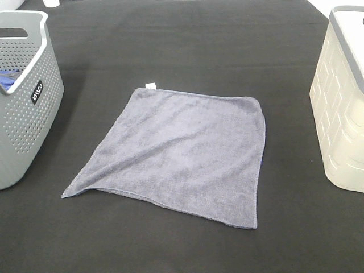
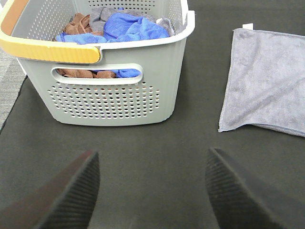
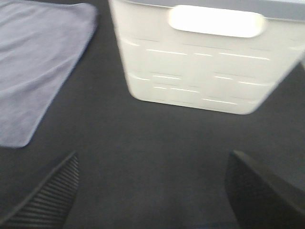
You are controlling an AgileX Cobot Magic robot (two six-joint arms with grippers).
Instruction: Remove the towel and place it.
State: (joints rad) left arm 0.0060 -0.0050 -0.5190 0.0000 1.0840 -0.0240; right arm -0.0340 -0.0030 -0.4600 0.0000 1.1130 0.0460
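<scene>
We see the towel (image 1: pixel 179 151), a grey-lavender terry cloth with a stitched hem, lying spread flat on the dark worktop (image 1: pixel 187 51), its small white tag (image 1: pixel 151 86) showing at one far corner and the near left corner slightly lifted. Our left end effector (image 2: pixel 152 191) hangs above bare worktop with its ribbed fingers (image 2: pixel 71 195) standing apart and nothing between them; ahead of it stands the grey perforated basket (image 2: pixel 114 95), which holds bright blue cloth (image 2: pixel 128 26) and brown cloth (image 2: pixel 78 24), and the towel's edge lies ahead and off to one side, apart from both fingers. Our right end effector (image 3: pixel 152 191) is also spread wide and empty over the worktop; ahead of it stands the cream-white bin (image 3: pixel 205 71), blurred in that view, with the towel's corner lying beside the bin and clear of the fingers. Neither end effector touches the towel.
</scene>
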